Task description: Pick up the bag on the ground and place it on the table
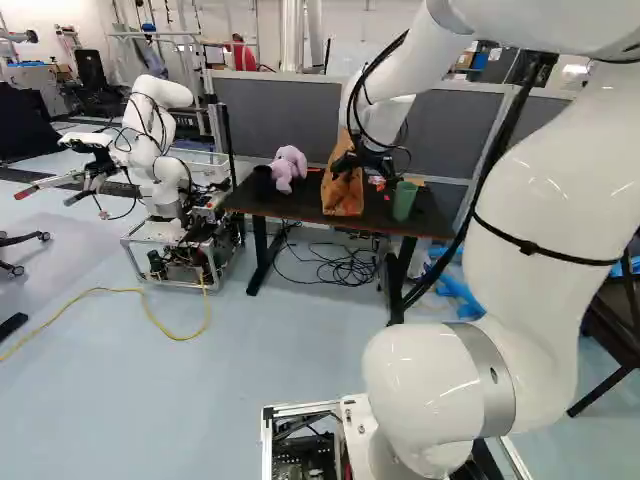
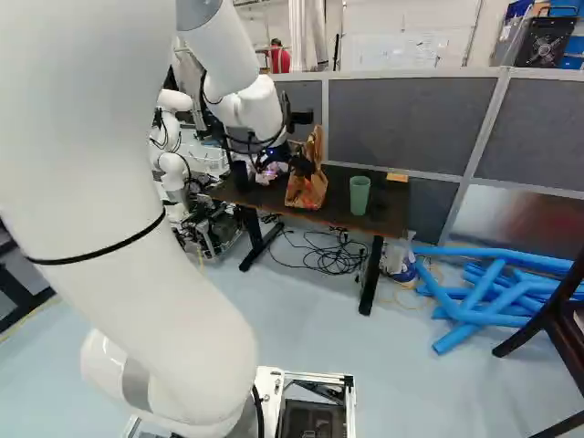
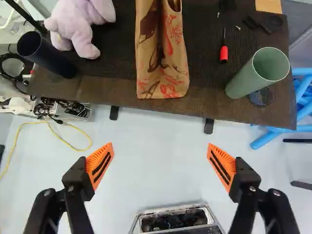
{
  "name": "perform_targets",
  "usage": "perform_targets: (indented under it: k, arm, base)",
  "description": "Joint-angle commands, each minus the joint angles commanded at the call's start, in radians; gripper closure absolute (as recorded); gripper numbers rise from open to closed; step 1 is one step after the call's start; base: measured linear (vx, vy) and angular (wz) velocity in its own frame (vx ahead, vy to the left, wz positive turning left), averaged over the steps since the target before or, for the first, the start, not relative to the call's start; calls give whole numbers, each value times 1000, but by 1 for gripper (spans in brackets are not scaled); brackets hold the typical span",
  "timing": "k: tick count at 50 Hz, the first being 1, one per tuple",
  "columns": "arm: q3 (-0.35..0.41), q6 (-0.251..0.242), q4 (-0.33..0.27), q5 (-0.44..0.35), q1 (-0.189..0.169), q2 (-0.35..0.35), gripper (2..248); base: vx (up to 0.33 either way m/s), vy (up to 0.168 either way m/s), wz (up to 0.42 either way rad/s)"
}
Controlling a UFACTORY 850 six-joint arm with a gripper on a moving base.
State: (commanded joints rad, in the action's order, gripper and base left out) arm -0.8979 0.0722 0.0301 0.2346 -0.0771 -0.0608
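Observation:
The gripper [image 1: 362, 158] shows as a dark shape by the upper part of the brown paper bag [image 1: 343, 196] in the left base view. The bag, with red and dark markings, stands on the dark table [image 1: 275, 208]. In the wrist view the gripper [image 3: 160, 155] has its two orange-padded fingers wide apart, with nothing between them but floor beneath. Ahead of the fingers, the bag [image 3: 163, 73] rests near the table's edge, not touched by either pad. Its top runs out of that view.
A purple plush toy [image 3: 80, 24] and a dark cup [image 3: 46, 54] are on one side of the bag, a red screwdriver [image 3: 224, 53] and green cup [image 3: 253, 75] on the other. Blue tubes [image 2: 497, 301] lie right of the table. Another robot [image 1: 160, 150] stands left.

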Motion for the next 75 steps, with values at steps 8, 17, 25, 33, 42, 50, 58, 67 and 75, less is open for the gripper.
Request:
perform_targets:
  k: [8, 17, 25, 33, 42, 50, 58, 67, 75]
  arm:
    - [86, -8, -3, -117, 8, 36, 3]
    - [176, -16, -7, -240, 17, 74, 3]
    - [255, -23, -9, -348, 24, 107, 3]
    - [328, -29, -12, -449, 31, 138, 3]
    - [405, -36, -15, -553, 38, 170, 3]
    - [468, -42, -17, -639, 44, 196, 3]
    - [525, -47, -19, -717, 50, 220, 3]
    - [584, -52, -22, -798, 56, 245, 3]
    - [630, -56, -23, -861, 60, 264, 3]
  base:
    - [0, 0, 0]
    - [0, 0, 0]
    - [0, 0, 0]
    - [0, 0, 0]
    - [0, 0, 0]
    - [0, 0, 0]
    - [0, 0, 0]
    - [0, 0, 0]
    - [0, 0, 0]
